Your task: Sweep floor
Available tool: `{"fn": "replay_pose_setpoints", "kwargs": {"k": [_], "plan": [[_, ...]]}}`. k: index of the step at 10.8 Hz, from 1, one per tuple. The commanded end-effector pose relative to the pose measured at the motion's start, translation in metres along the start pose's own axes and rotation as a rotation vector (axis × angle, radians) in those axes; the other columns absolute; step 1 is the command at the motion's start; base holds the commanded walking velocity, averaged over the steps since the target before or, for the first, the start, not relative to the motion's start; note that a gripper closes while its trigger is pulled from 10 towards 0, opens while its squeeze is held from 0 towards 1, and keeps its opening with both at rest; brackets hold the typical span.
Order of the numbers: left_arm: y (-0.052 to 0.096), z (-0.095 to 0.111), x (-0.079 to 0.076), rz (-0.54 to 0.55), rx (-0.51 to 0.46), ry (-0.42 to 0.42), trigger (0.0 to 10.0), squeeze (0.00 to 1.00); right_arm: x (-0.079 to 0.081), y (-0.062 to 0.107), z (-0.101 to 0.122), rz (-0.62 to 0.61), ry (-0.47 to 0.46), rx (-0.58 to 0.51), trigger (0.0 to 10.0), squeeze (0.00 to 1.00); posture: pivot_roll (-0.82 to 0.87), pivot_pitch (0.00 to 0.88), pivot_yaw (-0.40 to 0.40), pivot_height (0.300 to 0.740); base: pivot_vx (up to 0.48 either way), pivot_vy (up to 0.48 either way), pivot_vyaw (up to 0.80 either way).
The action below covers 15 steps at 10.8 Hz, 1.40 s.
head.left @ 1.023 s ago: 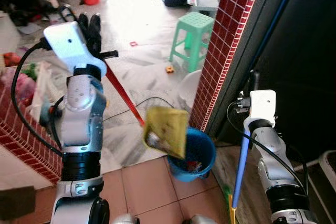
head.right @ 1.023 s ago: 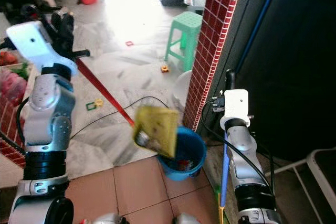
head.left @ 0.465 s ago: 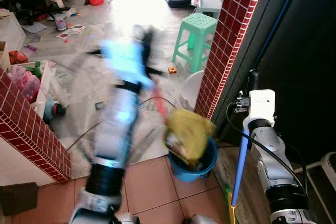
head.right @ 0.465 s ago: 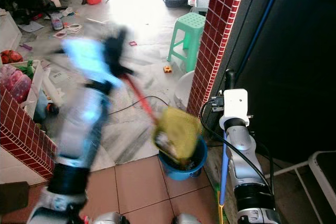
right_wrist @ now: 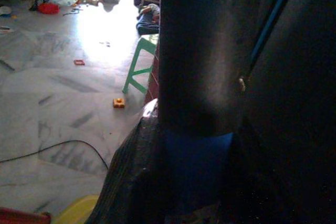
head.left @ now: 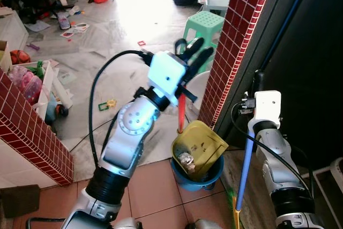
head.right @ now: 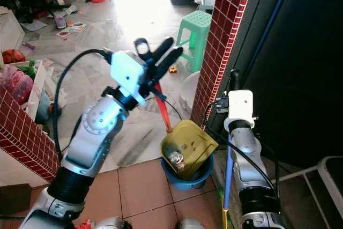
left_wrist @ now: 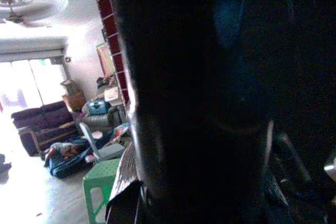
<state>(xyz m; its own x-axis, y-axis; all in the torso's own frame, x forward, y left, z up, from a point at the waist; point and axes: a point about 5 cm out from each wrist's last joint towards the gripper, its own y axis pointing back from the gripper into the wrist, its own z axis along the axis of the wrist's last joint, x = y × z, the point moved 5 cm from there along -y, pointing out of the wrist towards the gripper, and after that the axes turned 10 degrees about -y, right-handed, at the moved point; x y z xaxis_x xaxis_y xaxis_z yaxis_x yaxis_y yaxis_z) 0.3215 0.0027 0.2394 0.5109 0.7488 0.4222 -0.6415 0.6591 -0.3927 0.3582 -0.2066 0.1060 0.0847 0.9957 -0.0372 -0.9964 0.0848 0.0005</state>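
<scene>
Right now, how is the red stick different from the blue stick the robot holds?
The red stick is short, ending in a yellow dustpan tipped over the blue bucket. The blue stick is longer, standing nearly upright by the brick pillar. Each is held by one gripper.

Glossy yellow plastic dustpan [head.left: 197, 144] on a red handle [head.left: 181, 112] tips into a smooth blue plastic bucket [head.left: 194, 174]; matt terracotta tiles [head.left: 144, 186] meet polished marble floor [head.left: 115, 41]; glazed red brick pillar [head.left: 230, 41]; green plastic stool [head.left: 201, 35]
</scene>
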Motion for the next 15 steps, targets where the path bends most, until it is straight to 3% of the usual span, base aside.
{"fn": "replay_pose_setpoints", "kwargs": {"k": [1, 3, 6, 8, 10, 14, 15], "plan": [[-0.003, 0.018, 0.000, -0.026, -0.078, -0.118, 10.0, 0.00, 0.000, -0.004, 0.011, 0.007, 0.017, -0.043, 10.0, 0.00, -0.06, 0.000, -0.010, 0.740, 0.000, 0.000, 0.00], [-0.006, 0.038, 0.001, -0.014, -0.170, -0.293, 10.0, 0.00, 0.000, -0.004, 0.011, 0.007, 0.020, -0.043, 10.0, 0.00, -0.05, 0.000, -0.015, 0.740, 0.000, 0.000, 0.00], [-0.007, 0.045, 0.005, 0.029, -0.196, -0.317, 10.0, 0.00, 0.001, -0.004, 0.011, 0.008, 0.022, -0.040, 10.0, 0.00, -0.05, 0.000, -0.015, 0.740, 0.000, 0.000, 0.00], [-0.009, 0.046, 0.002, 0.036, -0.200, -0.267, 10.0, 0.00, 0.001, -0.004, 0.010, 0.008, 0.024, -0.038, 10.0, 0.00, -0.05, 0.000, -0.015, 0.740, 0.000, 0.000, 0.00], [-0.008, 0.048, -0.010, -0.014, -0.221, -0.274, 10.0, 0.00, 0.001, -0.004, 0.010, 0.009, 0.023, -0.037, 10.0, 0.00, -0.05, 0.000, -0.015, 0.740, 0.000, 0.000, 0.00], [-0.012, 0.038, -0.012, -0.036, -0.165, -0.175, 10.0, 0.00, 0.002, -0.005, 0.009, 0.009, 0.024, -0.034, 10.0, 0.00, -0.05, 0.000, -0.015, 0.740, 0.000, 0.000, 0.00], [-0.013, 0.033, -0.017, -0.031, -0.127, -0.004, 10.0, 0.00, 0.001, -0.005, 0.009, 0.009, 0.025, -0.034, 10.0, 0.00, -0.05, 0.000, -0.015, 0.740, 0.000, 0.000, 0.00]]}}
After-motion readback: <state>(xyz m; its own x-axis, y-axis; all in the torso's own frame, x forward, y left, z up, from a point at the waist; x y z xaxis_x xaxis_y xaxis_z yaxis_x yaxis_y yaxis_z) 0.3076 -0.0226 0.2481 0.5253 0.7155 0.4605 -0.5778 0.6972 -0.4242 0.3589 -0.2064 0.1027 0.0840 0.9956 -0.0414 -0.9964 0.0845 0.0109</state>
